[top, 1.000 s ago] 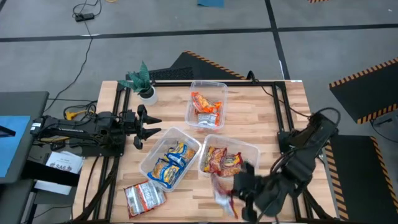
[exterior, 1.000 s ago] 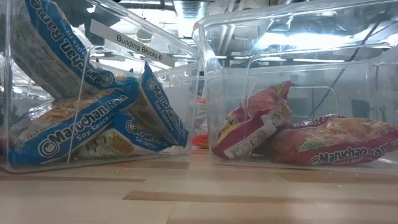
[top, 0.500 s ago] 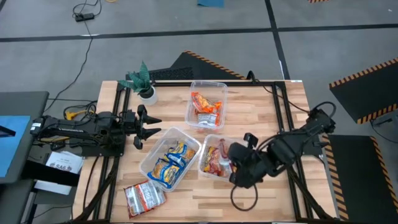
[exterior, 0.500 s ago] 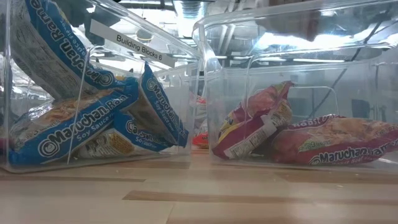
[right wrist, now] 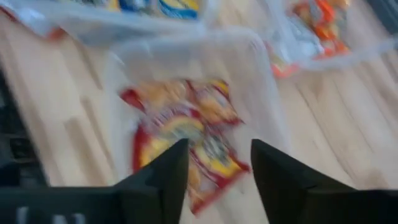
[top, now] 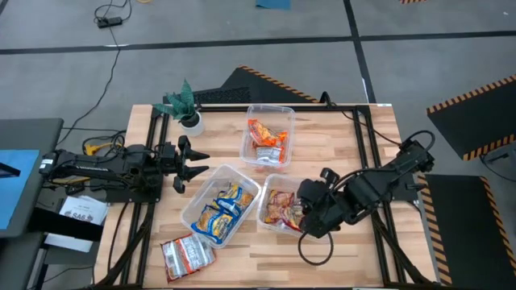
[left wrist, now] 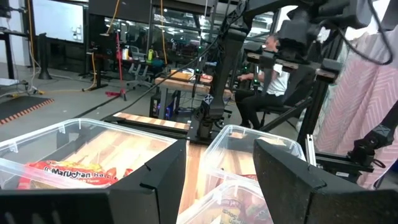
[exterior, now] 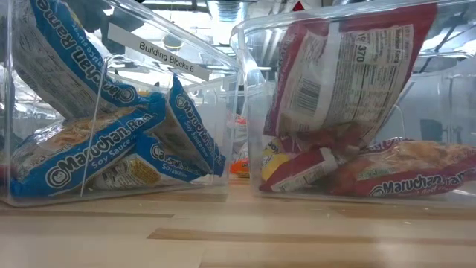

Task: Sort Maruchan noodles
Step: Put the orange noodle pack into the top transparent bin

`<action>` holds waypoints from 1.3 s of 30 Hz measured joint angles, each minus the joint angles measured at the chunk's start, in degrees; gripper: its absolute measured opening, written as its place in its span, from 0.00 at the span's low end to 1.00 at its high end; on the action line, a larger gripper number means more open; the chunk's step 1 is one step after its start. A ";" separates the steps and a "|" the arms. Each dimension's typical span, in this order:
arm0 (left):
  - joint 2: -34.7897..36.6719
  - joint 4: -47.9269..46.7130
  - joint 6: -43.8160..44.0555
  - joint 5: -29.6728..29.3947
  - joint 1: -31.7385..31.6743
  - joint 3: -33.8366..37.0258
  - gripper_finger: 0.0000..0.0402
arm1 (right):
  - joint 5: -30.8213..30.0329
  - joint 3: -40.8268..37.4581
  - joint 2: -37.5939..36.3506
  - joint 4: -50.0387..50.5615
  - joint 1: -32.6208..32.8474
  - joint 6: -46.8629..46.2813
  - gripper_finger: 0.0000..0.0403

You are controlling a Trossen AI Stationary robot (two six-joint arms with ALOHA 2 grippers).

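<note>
The right gripper [top: 305, 211] is hovering open over the red-packet tub [top: 329, 196], where a red packet [exterior: 338, 74], absent half a second ago, is now dropping in; one red packet [top: 187, 255] is still waiting outside. The left gripper [top: 193, 163] is idling open

red noodles [exterior: 338, 74] upright atop others [exterior: 401, 179] in tub [top: 326, 196].

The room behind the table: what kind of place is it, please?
Probably a robotics lab or workshop, not a home. The left wrist view shows metal equipment stands, hanging cables and a seated person; the high view shows hazard-striped floor mats round the wooden table.
</note>
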State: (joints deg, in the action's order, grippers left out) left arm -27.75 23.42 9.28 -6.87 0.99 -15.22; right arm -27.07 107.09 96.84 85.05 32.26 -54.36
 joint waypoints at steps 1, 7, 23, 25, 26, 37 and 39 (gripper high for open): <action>0.00 0.00 0.00 0.02 0.00 0.00 0.43 | -0.01 0.00 0.00 2.38 0.41 -0.98 0.51; 0.00 -0.72 1.17 0.39 0.02 0.00 0.43 | -4.19 -4.24 -1.95 4.63 3.57 -4.21 0.58; 0.00 -2.46 2.37 1.66 1.22 0.00 0.43 | -27.49 -44.89 -33.13 -6.06 4.58 -27.71 0.56; 0.00 -1.91 1.50 1.64 1.22 0.00 0.43 | -35.84 -51.84 -37.35 -18.44 5.05 -23.22 0.56; 0.01 -1.82 0.97 1.62 1.22 0.00 0.43 | -38.90 -55.28 -38.80 -25.64 5.06 -18.83 0.56; 0.00 -1.81 -1.09 1.92 1.25 0.00 0.43 | -15.44 -81.94 -40.11 -105.96 -10.66 32.44 0.56; 0.00 -1.56 -1.11 1.92 1.25 0.00 0.43 | -6.11 -82.09 -38.49 -115.63 -15.13 38.34 0.56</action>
State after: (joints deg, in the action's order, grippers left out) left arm -27.75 21.86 8.17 -4.95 2.24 -15.22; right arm -33.18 24.99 58.35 -30.58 17.13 -16.02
